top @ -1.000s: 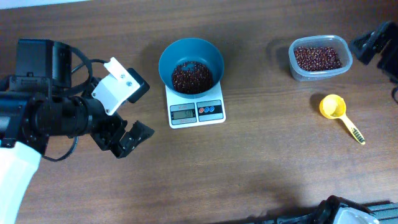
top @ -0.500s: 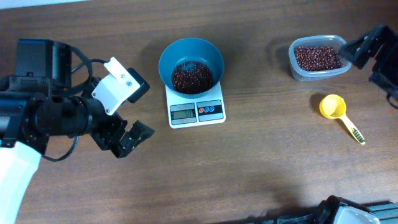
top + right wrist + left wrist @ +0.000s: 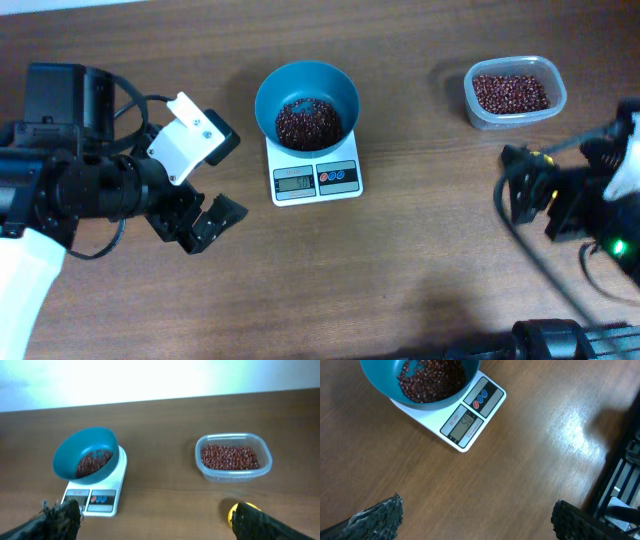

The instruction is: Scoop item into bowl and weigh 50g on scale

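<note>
The teal-blue bowl [image 3: 307, 92] stands on the white scale [image 3: 317, 180] and holds a heap of red-brown beans [image 3: 308, 124]. The bowl [image 3: 380, 382], beans [image 3: 427, 380] and scale [image 3: 472, 415] also show in the left wrist view; the display reads about 50. My left gripper [image 3: 205, 220] is open and empty, to the left of the scale, its fingers [image 3: 475, 520] wide apart over bare table. My right gripper [image 3: 522, 192] is open and empty at the right, facing the bowl [image 3: 85, 452] and scale [image 3: 95, 497]; its fingers [image 3: 157, 522] are wide apart.
A clear plastic tub [image 3: 515, 93] with more beans stands at the back right and shows in the right wrist view [image 3: 233, 457]. A yellow scoop [image 3: 234, 510] peeks out beside my right finger; in the overhead view my right arm hides it.
My right arm has swung from the back right corner forward to the right middle of the table and now covers the yellow scoop. The left arm, bowl and scale have not moved.
</note>
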{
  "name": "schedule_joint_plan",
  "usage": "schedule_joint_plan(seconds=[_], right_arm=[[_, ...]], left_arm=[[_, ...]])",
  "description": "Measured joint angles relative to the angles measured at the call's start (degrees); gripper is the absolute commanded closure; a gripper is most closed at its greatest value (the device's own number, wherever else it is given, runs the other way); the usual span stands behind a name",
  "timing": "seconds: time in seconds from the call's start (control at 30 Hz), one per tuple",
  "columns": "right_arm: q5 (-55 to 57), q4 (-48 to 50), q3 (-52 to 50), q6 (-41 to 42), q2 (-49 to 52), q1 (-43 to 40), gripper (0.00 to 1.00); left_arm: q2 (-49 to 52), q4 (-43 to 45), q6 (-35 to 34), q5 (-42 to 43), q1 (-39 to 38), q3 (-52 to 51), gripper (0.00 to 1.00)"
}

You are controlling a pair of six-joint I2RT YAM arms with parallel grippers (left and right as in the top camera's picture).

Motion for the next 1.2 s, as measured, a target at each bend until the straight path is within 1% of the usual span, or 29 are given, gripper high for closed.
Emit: schedule_joint_plan(seconds=[0.03,0.1,0.17,0.23,0.33,0.47,0.73,0.87,1.07,1.2], right_arm=[[0.0,2.56,-2.67,-0.04,-2.91,0.15,0.01],[-0.02,4.7,-7.13,-0.2,-7.72,0.22,0.01],[-0.04,8.35,-10.51,-1.03,-10.82,0.26,0.01],[-0.81,11.76,-14.69,-4.33,-14.8,0.28,0.01],[-1.4,15.45,-19.58,-7.19,-18.56,0.61,0.01],[-1.99,21.66,-25.94,-8.52,-24.3,5.03,0.01],[-0.7,30.05,-32.63,-9.57,-25.27,11.69,0.01],[0.44,33.05,-34.47,-13.86,-25.33,11.8,0.01],[1.03,33.59,-35.6,-14.95,-25.35,11.8,0.01],[5.22,42.18,-43.15,-12.31,-25.33,11.85,0.01]], left_arm=[[0.0,-0.11,0.0,0.0,0.0,0.0,0.01],[0.0,0.02,0.0,0.0,0.0,0.0,0.01],[0.0,0.04,0.0,-0.02,0.0,0.0,0.01],[0.0,-0.02,0.0,0.0,0.0,0.0,0.01],[0.0,-0.04,0.0,0.0,0.0,0.0,0.01],[0.0,0.0,0.0,0.0,0.0,0.0,0.01],[0.0,-0.04,0.0,-0.02,0.0,0.0,0.01],[0.0,-0.04,0.0,-0.02,0.0,0.0,0.01],[0.0,-0.02,0.0,0.0,0.0,0.0,0.01],[0.0,-0.02,0.0,0.0,0.0,0.0,0.01]])
